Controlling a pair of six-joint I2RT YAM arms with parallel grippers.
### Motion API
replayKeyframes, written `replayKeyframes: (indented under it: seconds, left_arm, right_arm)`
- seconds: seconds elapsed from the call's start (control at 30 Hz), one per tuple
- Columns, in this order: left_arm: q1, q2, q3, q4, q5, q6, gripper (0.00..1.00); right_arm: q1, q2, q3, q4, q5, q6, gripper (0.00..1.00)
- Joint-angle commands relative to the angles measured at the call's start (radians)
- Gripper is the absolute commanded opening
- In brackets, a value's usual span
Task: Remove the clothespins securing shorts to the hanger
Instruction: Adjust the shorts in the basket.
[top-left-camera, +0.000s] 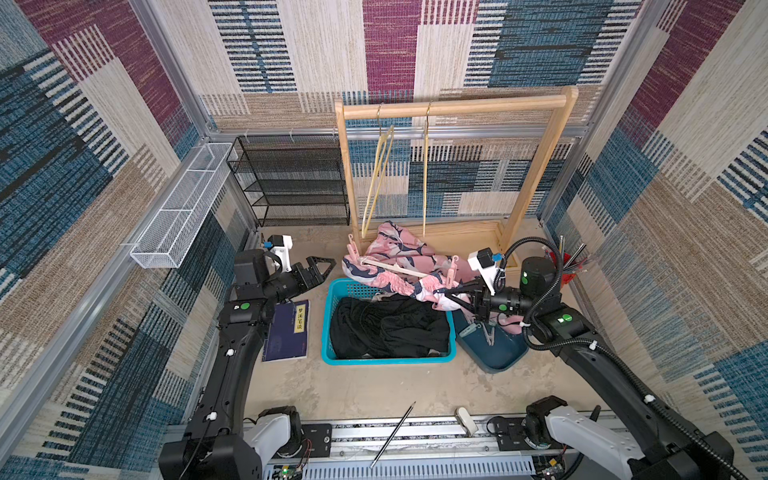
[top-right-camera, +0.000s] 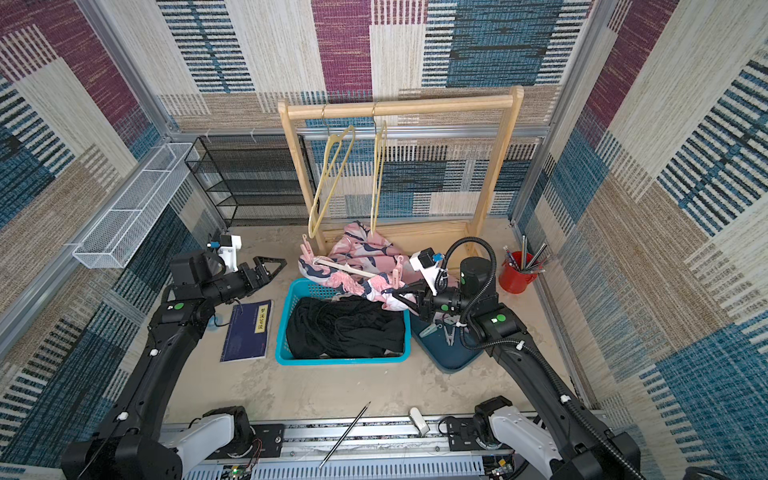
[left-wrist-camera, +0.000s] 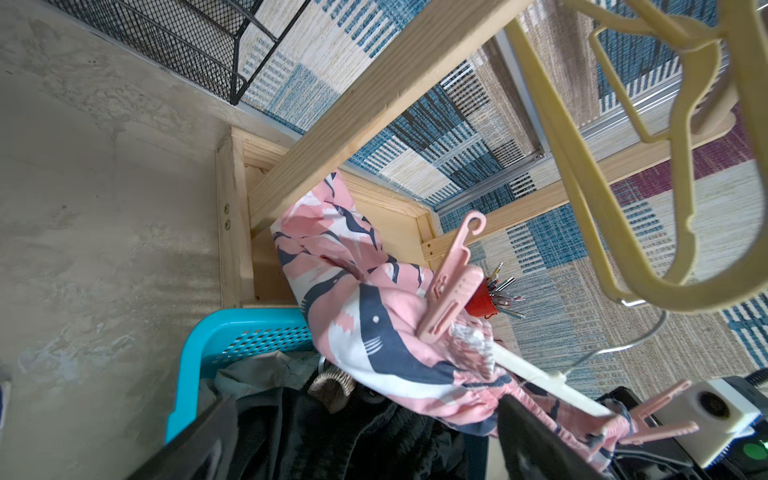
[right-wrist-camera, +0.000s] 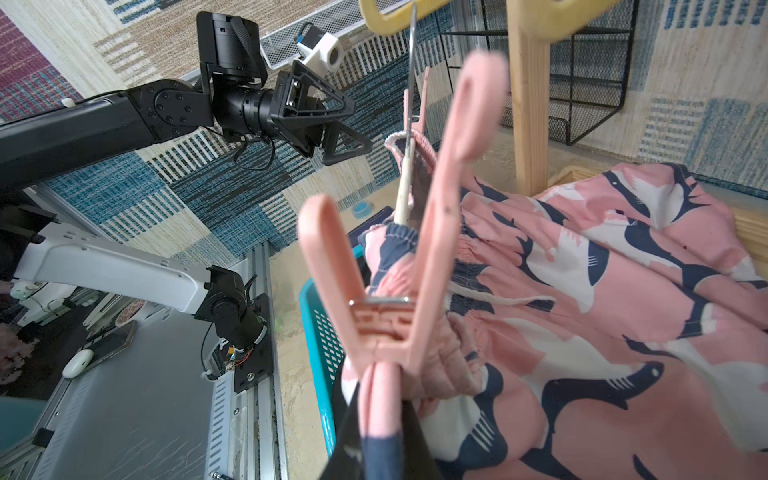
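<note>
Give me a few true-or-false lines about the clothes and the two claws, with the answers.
1. The right gripper is shut on the cloth of the pink shorts. True.
2. The left gripper clamps the pink shorts. False: it is open, empty and clear of them.
3. The black shorts lie in the teal basket. True.
4. The pink shorts hang from the wooden rack. False: they are held up by the right gripper; only two bare yellow hangers hang there.
</note>
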Motion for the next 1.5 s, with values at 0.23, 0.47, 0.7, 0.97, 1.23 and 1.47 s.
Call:
replayKeyframes:
  seconds: [0.23,0.47,0.7,0.97,1.23,1.47]
  left_arm:
    - [0.049,-0.03,0.006,0.018,0.13,0.01,1.0]
    - [0.051,-0.063,-0.005,0.074,0.172,0.007,1.0]
    - [0.051,-0.074,0.009,0.164,0.298,-0.002,0.99]
    - [0.051,-0.072,0.016,0.211,0.396,0.015,0.93]
    - [0.05,-0.065,0.021,0.256,0.437,0.011,0.86]
    - [0.048,-0.051,0.022,0.285,0.445,-0.006,0.82]
  right_arm:
    - [-0.001,0.044,0.151,-0.102,-0.125,-0.131,0.0]
    - [-0.03,0.074,0.238,-0.116,-0.26,-0.109,0.0]
    - [-0.159,0.154,0.309,-0.176,-0.427,-0.115,0.0]
    - [-0.172,0.207,0.372,-0.191,-0.487,-0.115,0.0]
    - [-0.176,0.237,0.4,-0.172,-0.522,-0.077,0.0]
    - [-0.176,0.247,0.411,-0.155,-0.551,-0.052,0.0]
